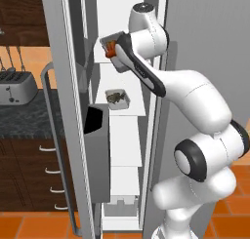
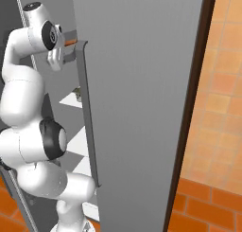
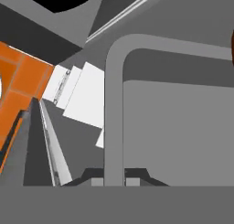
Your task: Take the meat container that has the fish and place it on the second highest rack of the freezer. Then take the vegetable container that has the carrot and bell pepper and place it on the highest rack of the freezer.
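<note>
Two containers sit in your freezer [image 1: 146, 48]: the fish [image 1: 115, 97] one lower, the carrot [image 1: 110, 49] one higher, held in your closed gripper [image 1: 113, 50].

This is a home kitchen. A tall grey freezer [image 1: 122, 135] stands open, its narrow white inside stacked with shelves and a long bar handle [image 1: 58, 150] on its door. Left of the freezer runs a dark speckled counter [image 1: 24, 118] carrying a silver toaster [image 1: 17, 87], with utensils [image 1: 12, 60] hanging on the wall above it and dark wood drawers [image 1: 29, 179] below. Orange floor tiles [image 2: 212, 131] lie beside the freezer.
</note>
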